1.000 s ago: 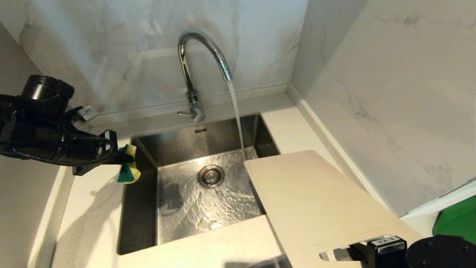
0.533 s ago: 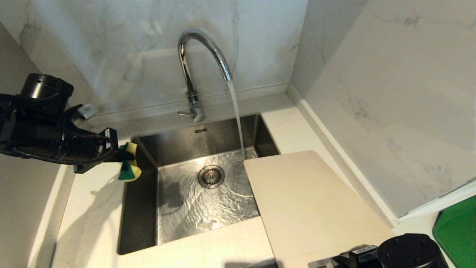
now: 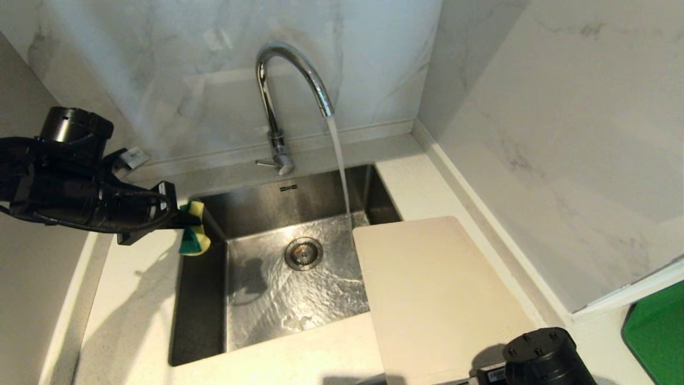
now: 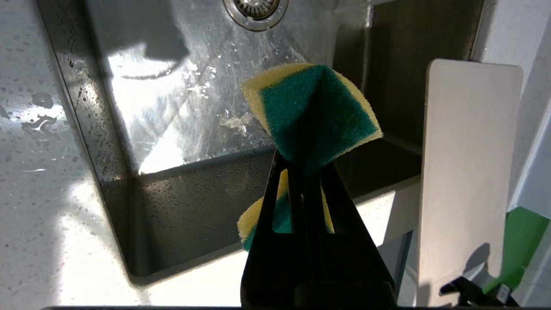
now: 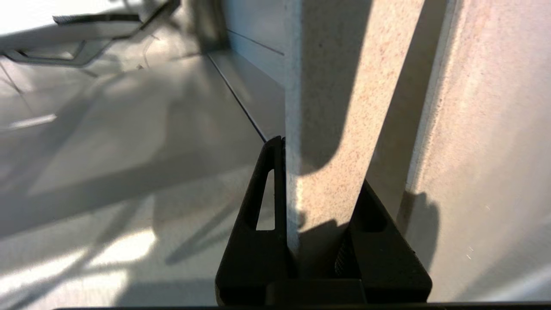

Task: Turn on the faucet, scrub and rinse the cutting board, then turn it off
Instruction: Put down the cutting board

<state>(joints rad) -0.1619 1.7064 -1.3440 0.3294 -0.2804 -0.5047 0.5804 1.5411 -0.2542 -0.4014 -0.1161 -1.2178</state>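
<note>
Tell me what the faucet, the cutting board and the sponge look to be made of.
Faucet: polished chrome-like metal, mirror-bright with sharp reflections.
Cutting board: probably plastic, matte beige-white, thin, flat, with rounded corners and no wood grain.
Sponge: soft foam, yellow with a rougher green scouring face; it buckles where it is pinched.

The cutting board's (image 3: 438,299) near end ran off the head view's lower edge, partly behind the right arm (image 3: 542,358). The left arm's jaws hid the middle of the sponge (image 4: 316,112).
</note>
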